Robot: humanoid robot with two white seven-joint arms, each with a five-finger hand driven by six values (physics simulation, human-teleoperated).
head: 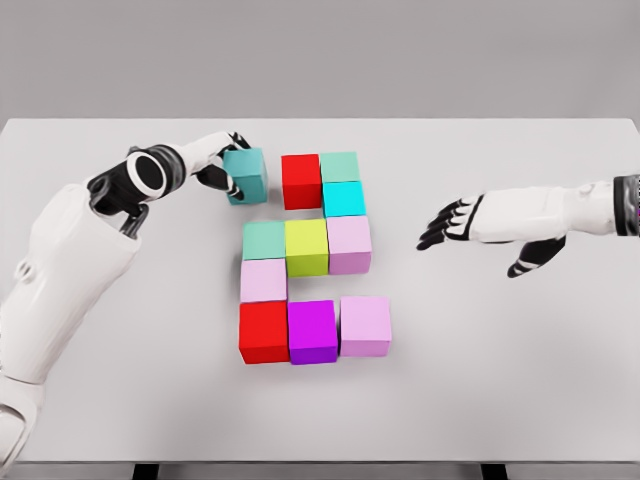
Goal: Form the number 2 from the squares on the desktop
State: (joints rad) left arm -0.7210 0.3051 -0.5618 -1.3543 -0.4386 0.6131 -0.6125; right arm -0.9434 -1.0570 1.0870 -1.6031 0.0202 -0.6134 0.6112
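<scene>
Matte, smooth-faced cubes on a plain white desk (pixel 520 400). Left hand (pixel 222 165) clamped on teal cube (pixel 245 175) at 10 o'clock, just left of top red (pixel 301 180), small gap between. Mint (pixel 340 166) over cyan (pixel 344 198) at 12. Middle row touching: green (pixel 264 240), yellow (pixel 306 246), pink (pixel 349 244). Pale pink (pixel 263 280) below green. Bottom row at 6: red (pixel 264 331), purple (pixel 312 331), lilac (pixel 365 325). Right hand (pixel 470 225) at 3, fingers spread, holding nothing, apart from cubes.

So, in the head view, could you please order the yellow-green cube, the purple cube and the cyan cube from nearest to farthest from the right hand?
From the right hand:
1. Cyan cube, right column of the top rows, nearest.
2. Yellow-green cube, centre of the middle row.
3. Purple cube, middle of the bottom row, farthest.
</scene>
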